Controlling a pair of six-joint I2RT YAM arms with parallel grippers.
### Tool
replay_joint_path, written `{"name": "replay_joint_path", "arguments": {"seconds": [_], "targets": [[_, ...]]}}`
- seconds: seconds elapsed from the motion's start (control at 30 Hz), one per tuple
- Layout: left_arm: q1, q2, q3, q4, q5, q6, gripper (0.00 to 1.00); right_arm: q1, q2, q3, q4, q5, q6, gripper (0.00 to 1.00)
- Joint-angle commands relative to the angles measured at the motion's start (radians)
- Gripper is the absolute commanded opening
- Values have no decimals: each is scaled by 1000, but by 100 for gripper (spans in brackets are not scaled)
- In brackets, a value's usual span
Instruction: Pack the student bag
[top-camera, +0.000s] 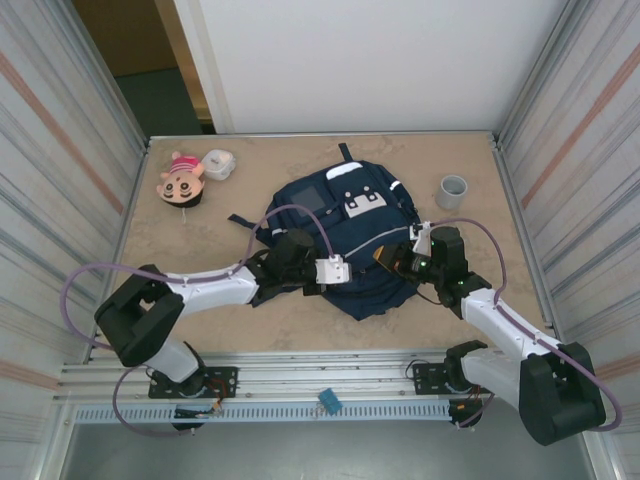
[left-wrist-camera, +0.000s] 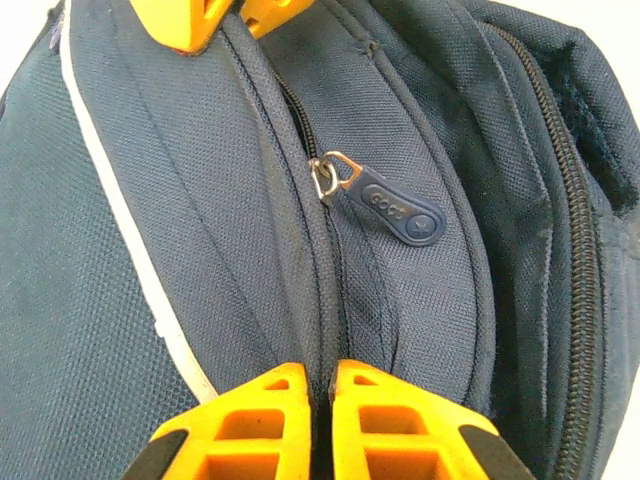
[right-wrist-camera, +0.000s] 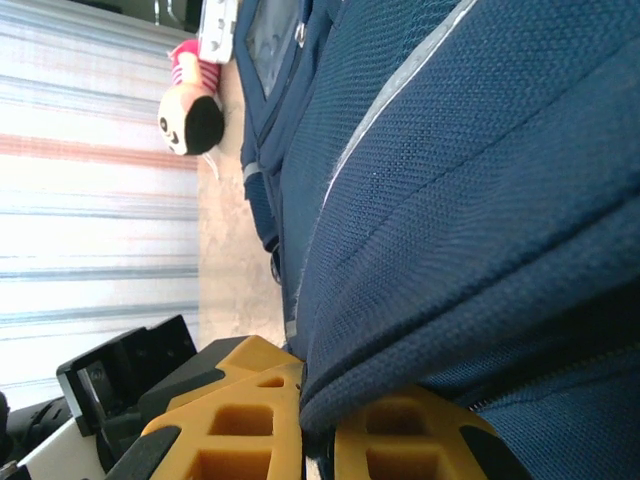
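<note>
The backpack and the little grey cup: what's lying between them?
Nothing. In the top view, bare tabletop separates the backpack and the cup.

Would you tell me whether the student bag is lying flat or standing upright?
Lying flat: the student bag rests front side up on the table.
</note>
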Motion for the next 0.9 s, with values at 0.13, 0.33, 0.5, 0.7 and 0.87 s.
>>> {"name": "replay_joint_path", "arguments": {"seconds": [0.13,0.33,0.5,0.7,0.87], "targets": [[-131,-179,-98,-47,-172,-140,0,53,13,45,-21,-92,-82,0],[-207,-295,-173,-37,-272,-311,0,105,74,81,-11,-106,-111,0],[-207,-342,-207,25,-278,-408,0,131,45,95,-49,-64,-146,19],[-206,-332,-194,16,-285,-443,0,216,-164,143,-416,156,-312,45],[-200,-337,-198,20,-287,-470,0,277,-367,79,-549,295,-293,46]]}}
